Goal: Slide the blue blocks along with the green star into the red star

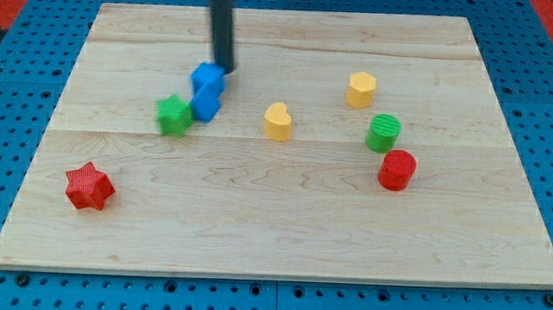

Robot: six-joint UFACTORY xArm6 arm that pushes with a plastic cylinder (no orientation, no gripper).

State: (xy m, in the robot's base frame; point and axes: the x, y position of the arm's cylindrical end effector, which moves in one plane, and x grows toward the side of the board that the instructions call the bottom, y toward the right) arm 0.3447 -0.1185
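My tip (pixel 224 69) sits just above and to the right of two blue blocks, touching or nearly touching the upper one. The upper blue block (pixel 207 78) and the lower blue block (pixel 206 104) are stacked close together left of the board's centre. The green star (pixel 173 115) lies just left of the lower blue block, slightly blurred. The red star (pixel 89 186) lies far down at the view's lower left, well apart from them.
A yellow heart-like block (pixel 278 121) lies at the centre. A yellow hexagon (pixel 361 89), a green cylinder (pixel 384 133) and a red cylinder (pixel 397 170) stand at the right. The wooden board (pixel 282 239) rests on a blue pegboard.
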